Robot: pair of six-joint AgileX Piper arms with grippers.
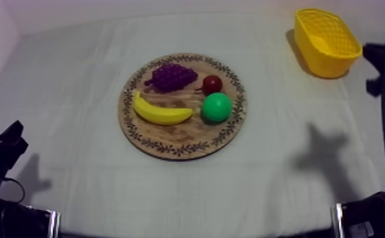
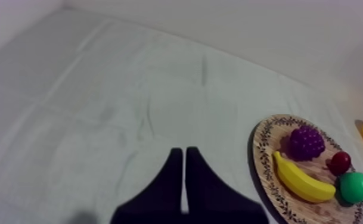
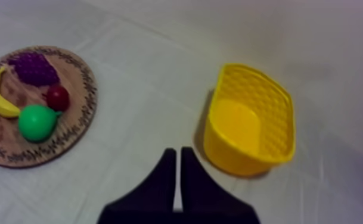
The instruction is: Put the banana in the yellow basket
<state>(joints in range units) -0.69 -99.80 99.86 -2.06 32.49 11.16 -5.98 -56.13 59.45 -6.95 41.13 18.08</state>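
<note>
Judging by the layout, you were at the very start: the banana [image 1: 162, 112] lay untouched on the wooden board [image 1: 169, 149], just beside the grapes [image 1: 171, 76] and the green fruit [image 1: 217, 107]. The yellow basket [image 1: 326, 43] stood well apart from the board, on your right arm's side. Your left gripper [image 2: 182, 152] and right gripper [image 3: 175, 152] each had fingers pressed together on nothing. Next, I judged, one arm needed to open, reach over the board and close across the banana's middle
</note>
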